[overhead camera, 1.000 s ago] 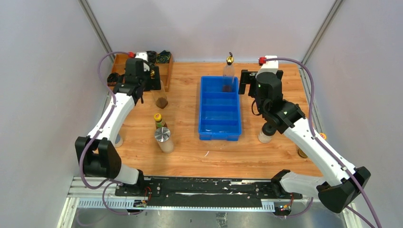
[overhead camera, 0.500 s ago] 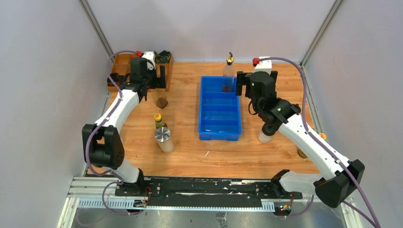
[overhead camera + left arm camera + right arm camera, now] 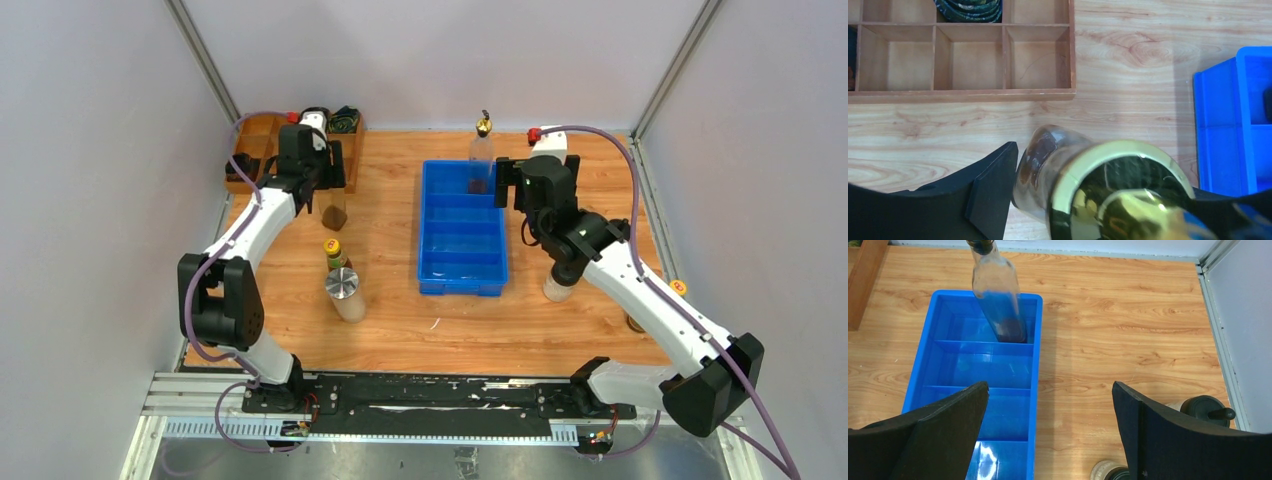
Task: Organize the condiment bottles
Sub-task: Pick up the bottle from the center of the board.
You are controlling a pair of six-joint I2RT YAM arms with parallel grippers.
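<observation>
1. Wood table (image 3: 400, 325): one clear bottle (image 3: 480, 165) in blue bin's (image 3: 428, 272) far compartment; others outside.
2. My left gripper (image 3: 1100, 192) straddles second clear bottle (image 3: 1045, 152); can't tell if clamped.
3. Right gripper (image 3: 1050, 415) wide, empty.

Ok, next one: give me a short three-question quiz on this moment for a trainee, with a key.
1. True or false: the right gripper is holding a bottle.
2. In which compartment of the blue bin does the clear bottle stand? A) the one farthest from the arms B) a middle one C) the nearest one
3. What stands between the fingers of the left gripper?
Key: 1. False, it is open and empty. 2. A. 3. A gold-topped bottle of clear glass.
</observation>
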